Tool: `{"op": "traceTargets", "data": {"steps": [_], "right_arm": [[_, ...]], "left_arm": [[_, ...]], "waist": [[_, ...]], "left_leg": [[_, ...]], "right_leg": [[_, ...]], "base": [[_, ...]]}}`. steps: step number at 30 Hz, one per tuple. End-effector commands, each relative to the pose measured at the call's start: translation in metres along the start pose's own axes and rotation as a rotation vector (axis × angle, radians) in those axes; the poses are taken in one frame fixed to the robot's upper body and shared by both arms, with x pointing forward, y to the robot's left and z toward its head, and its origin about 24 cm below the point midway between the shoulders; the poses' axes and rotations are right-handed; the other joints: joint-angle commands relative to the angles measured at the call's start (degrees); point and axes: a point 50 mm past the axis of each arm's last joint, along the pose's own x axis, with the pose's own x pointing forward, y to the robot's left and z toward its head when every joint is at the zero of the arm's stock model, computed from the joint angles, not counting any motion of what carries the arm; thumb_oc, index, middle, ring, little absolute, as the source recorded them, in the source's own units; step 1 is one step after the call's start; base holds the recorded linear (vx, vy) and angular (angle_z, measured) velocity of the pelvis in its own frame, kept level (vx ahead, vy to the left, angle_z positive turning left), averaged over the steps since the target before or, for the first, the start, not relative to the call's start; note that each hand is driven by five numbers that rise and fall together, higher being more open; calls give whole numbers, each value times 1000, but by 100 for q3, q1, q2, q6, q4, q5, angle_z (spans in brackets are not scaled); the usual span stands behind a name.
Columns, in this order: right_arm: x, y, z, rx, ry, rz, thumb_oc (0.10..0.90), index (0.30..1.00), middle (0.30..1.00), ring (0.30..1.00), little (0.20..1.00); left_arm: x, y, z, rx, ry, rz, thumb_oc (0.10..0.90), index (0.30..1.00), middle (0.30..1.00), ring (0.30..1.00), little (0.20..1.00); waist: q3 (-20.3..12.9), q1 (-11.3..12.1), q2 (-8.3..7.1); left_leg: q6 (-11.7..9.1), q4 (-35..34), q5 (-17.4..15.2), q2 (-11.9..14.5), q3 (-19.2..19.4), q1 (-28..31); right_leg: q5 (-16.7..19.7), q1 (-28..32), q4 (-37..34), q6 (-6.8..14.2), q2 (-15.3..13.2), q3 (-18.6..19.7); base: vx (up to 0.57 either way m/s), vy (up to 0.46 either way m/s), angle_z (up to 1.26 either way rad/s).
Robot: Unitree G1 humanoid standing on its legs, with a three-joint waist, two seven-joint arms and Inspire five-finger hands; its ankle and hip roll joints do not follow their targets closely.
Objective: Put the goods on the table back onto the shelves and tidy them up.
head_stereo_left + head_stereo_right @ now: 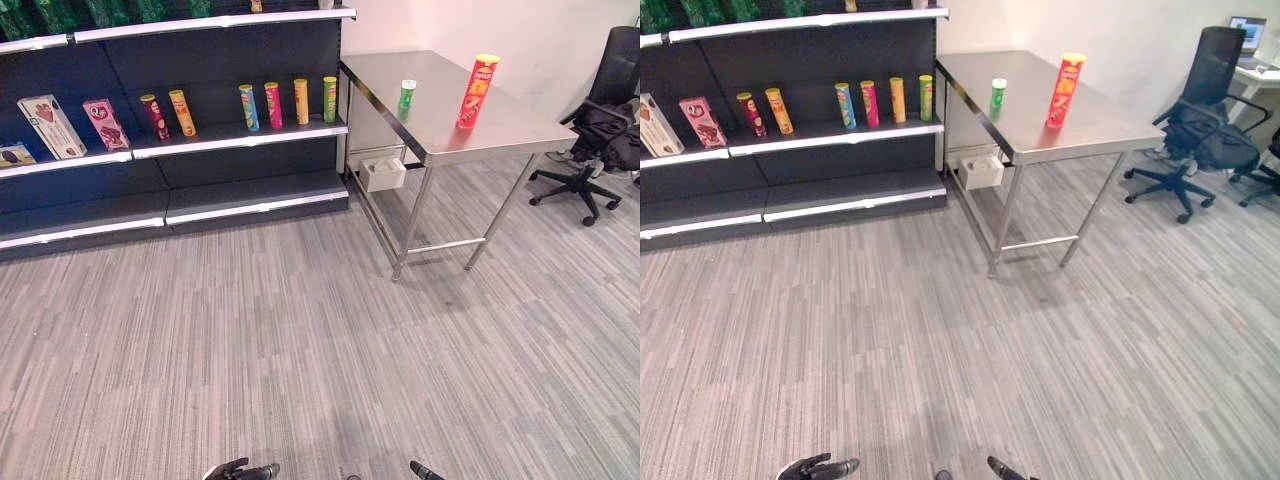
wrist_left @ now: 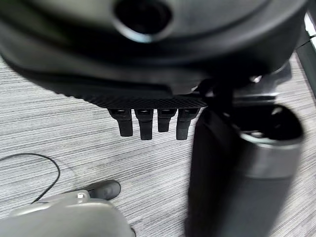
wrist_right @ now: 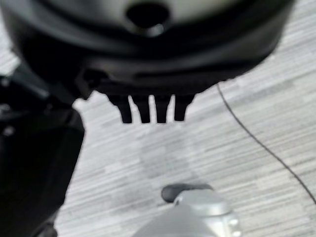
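While both hands hang low at the near edge with the goods well apart from them, the hazards listed here are judgements, not observations.

Risks:
- Tall red can [image 1: 477,91]: upright and narrow-based, near the right side of the counter [image 1: 520,130]. A sideways brush of approaching fingers would likely tip it; being round, it could then roll off the steel top.
- Small green can [image 1: 406,100]: upright, close to the counter's left edge beside the shelves [image 1: 240,135]. A nudge leftward could send it over that edge.
- Shelf row: small cans already stand close together on the middle shelf; a careless placement could knock neighbours down in a chain.

Task items, appearance:
- Tall red can: red cylinder, yellow lid, printed label, taller than everything shelved.
- Small green can: short green cylinder, white lid, shorter than the shelved cans.
- The two stand well apart on the counter.

Hands:
- Left hand [image 1: 238,469]: fingers extended, loose, holding nothing, above the floor.
- Right hand [image 3: 148,106]: fingers straight, likewise empty.

Other stock: two flat boxes lean at the shelf's left end.
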Motion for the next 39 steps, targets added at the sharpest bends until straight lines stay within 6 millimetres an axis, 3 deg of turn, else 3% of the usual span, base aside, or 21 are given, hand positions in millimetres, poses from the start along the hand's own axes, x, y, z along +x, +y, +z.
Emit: {"op": "traceTargets", "data": {"steps": [1,18,34,39], "right_arm": [[3,-13,26,-12,-91,-28,800,900,900,900,900],[4,-10,22,-42,-66,-30,800,900,900,900,900],[4,-13,26,-75,-68,-29,800,900,900,900,900],[5,-15,33,-49,-90,-41,800,900,900,900,900]], "left_arm": [[2,5,23,-35,-98,8,800,900,900,900,900],[2,4,11,15,-49,38,800,900,900,900,900],[2,9,21,-7,-78,51,800,900,900,900,900],[3,8,35,-19,-119,43,800,900,900,900,900]], "waist": [[-92,6,-281],[-80,46,-298],[104,74,-283],[304,33,-339]], "left_leg": [[-345,-473,-66,41,-424,15],[-351,-473,-48,43,-506,10],[-365,-473,0,119,-460,-14],[-419,445,-213,103,-518,-587]], "right_leg": [[275,406,-580,824,-277,504],[247,430,-580,798,-262,434],[213,310,-499,760,-224,422],[139,95,-287,650,-181,542]], "base": [[0,0,0],[0,0,0],[8,-24,0],[-16,-85,6]]}}
